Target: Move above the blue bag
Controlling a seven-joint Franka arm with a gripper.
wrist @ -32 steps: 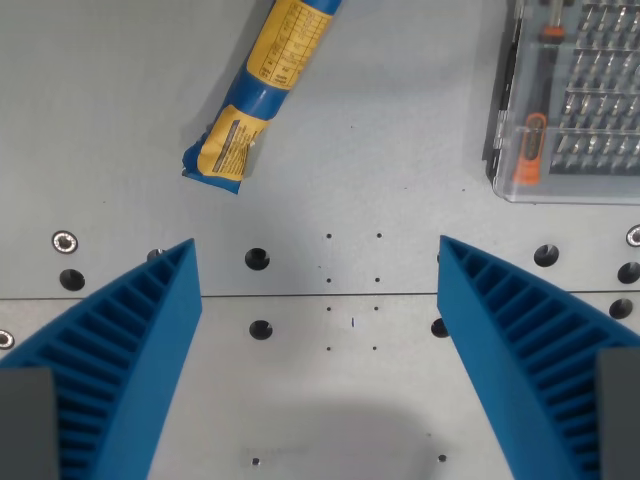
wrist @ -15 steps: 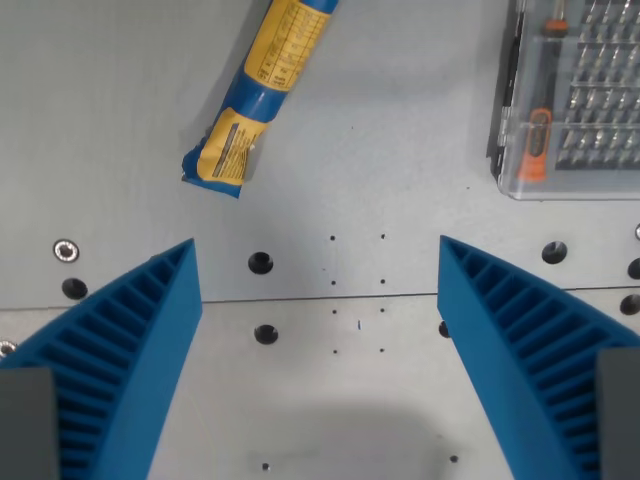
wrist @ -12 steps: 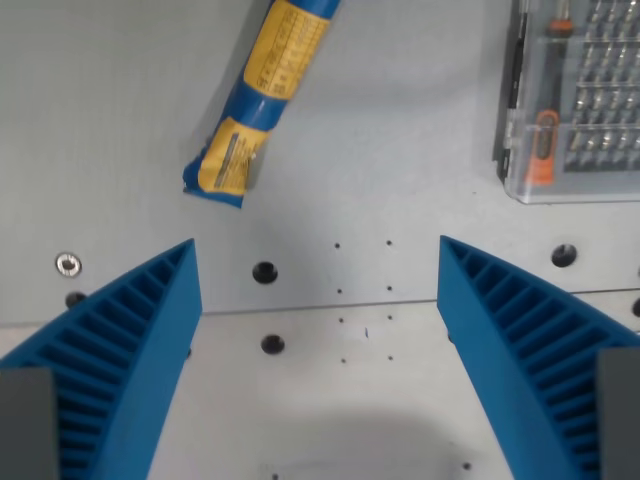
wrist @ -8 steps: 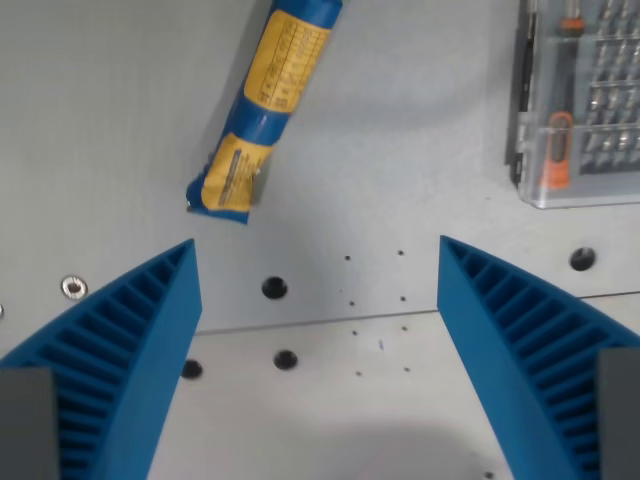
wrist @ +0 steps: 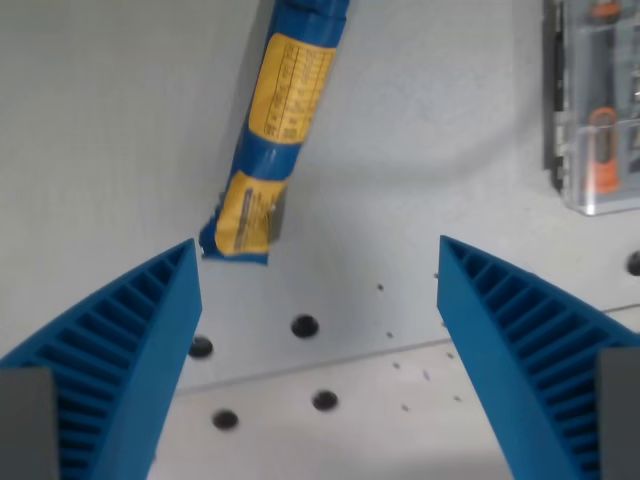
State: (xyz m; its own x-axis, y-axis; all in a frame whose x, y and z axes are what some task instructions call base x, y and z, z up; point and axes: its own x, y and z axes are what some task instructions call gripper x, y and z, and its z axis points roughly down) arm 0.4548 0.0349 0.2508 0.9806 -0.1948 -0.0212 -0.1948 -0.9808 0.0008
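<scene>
- The two blue ribbed fingers point(wrist: 120, 350) of the gripper point(wrist: 318, 265) stand wide apart, holding nothing.
- The blue bag point(wrist: 272, 145), a rolled tube with yellow labels, lies slanted on the grey table point(wrist: 100, 130), its lower end just beside the tip of the finger on the wrist view's left.
- A clear tool case point(wrist: 598, 110) with an orange piece sits at the wrist view's right edge, well apart from the bag.

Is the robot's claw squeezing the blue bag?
No, the gripper is open, and the blue bag lies on the table ahead of its fingers, not between them.
</scene>
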